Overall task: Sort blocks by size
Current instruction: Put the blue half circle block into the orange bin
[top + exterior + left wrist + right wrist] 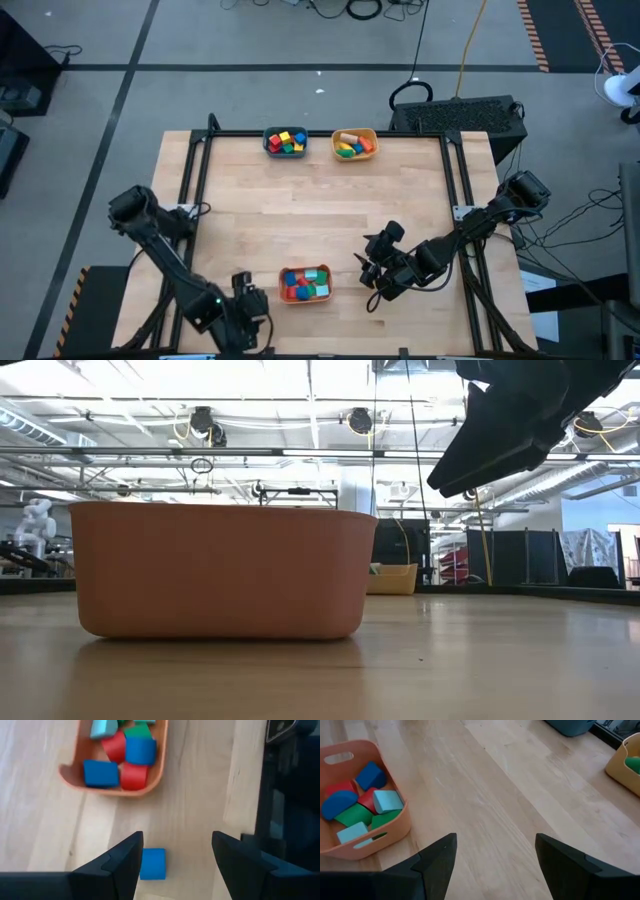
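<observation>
Ahead of the left gripper (172, 865) a lone blue block (152, 863) lies between its spread fingers, and just beyond stands the orange bowl (150, 787) full of blocks — bare wood separates them. The right gripper (495, 865), fingers apart, hangs above clear tabletop with that same bowl to one side; farther ahead the teal bowl (285, 142) and yellow bowl (354, 144) stand at the far edge — open board lies between.

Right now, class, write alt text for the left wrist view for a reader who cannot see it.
A lone blue block lies on the wooden table between the open fingers of the left claw. Beyond it sits an orange bowl holding blue, red, green and light blue blocks.
</observation>
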Controlling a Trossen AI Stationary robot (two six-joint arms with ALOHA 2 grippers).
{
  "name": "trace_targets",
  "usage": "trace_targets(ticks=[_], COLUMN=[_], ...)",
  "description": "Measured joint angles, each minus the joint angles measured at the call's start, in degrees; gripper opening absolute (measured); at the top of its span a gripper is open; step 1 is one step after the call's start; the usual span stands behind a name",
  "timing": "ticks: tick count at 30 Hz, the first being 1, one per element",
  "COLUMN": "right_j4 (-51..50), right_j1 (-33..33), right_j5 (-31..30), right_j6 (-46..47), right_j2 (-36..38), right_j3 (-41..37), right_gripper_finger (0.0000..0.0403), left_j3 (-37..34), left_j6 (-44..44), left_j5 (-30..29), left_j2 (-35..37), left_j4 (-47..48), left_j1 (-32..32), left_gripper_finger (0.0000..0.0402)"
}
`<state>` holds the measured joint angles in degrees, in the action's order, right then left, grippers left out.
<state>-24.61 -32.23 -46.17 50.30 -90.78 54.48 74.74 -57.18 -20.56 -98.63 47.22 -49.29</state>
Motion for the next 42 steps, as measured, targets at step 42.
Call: trace_targets(ticks=[42], right_j4=[0.77], right_j1=[0.00], right_j5=[0.02], right_j6=[-0.15], right_j2=[0.00], right_j3=[0.00], right_gripper_finger=[0.0256], left_j3=[-0.77], left_j6=[3.63], left_j5=[8.40], left_j2=[-14.75], left_j4=[4.57], left_j1=[3.74], left_gripper_finger=[0.0136])
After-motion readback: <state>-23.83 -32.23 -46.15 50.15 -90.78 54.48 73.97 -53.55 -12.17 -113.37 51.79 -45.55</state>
